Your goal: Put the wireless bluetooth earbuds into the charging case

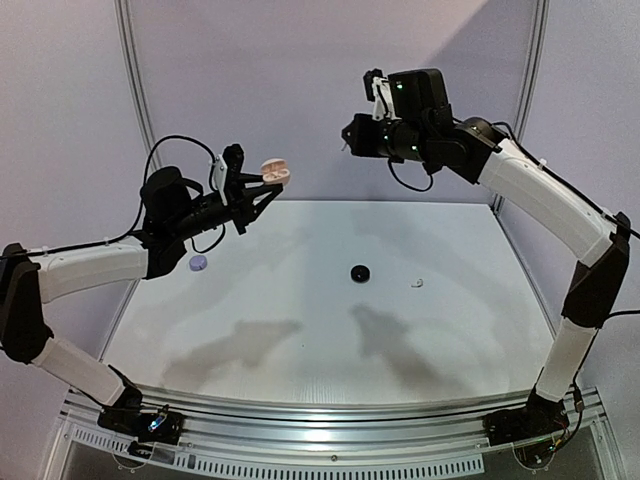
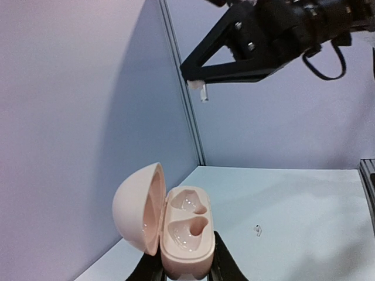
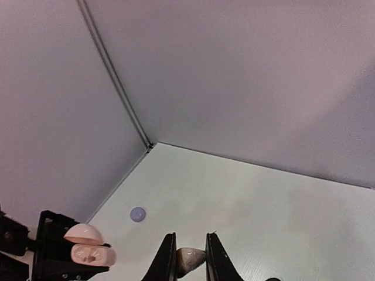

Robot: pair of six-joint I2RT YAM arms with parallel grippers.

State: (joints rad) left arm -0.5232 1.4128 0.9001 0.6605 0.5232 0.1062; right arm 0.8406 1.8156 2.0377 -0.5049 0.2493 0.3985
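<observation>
pinching a tiny white earbud [image 2: 203,92] at the very tips of the right fingers [image 3: 212,260], pressed almost together on it, stem poking down. clamping the open charging case [image 2: 186,234] by its base between the left fingers [image 2: 224,270], closed snug against its sides, lid [image 2: 139,208] swung back. both raised high above the desk [image 1: 300,340] and well apart in the air.

judged as mid-task: bringing the bud toward the case, not yet seating it. no bud visible in either well [image 2: 188,228].

calls next for closing the gap between the two sets of fingers, turning the bud until its stem matches one moulded well, easing it straight in, then letting go. little margin here: tiny part, shallow pinch, nothing underneath to catch a drop.

case: smooth glossy pale-pink plastic, rounded clamshell with domed lid, two curved hollows with shiny walls. bud: hard white plastic with a short stem, bulb mostly hidden between the fingers.

further out, far below the right fingers on the desk: a second earbud [image 1: 417,283], white, lying loose. beside it, toward the left fingers, a small black round thing [image 1: 358,273], too small to tell what. below the left fingers, near the desk's side edge, a small lavender disc [image 1: 198,263]. desk matte white, softly shadowed.
</observation>
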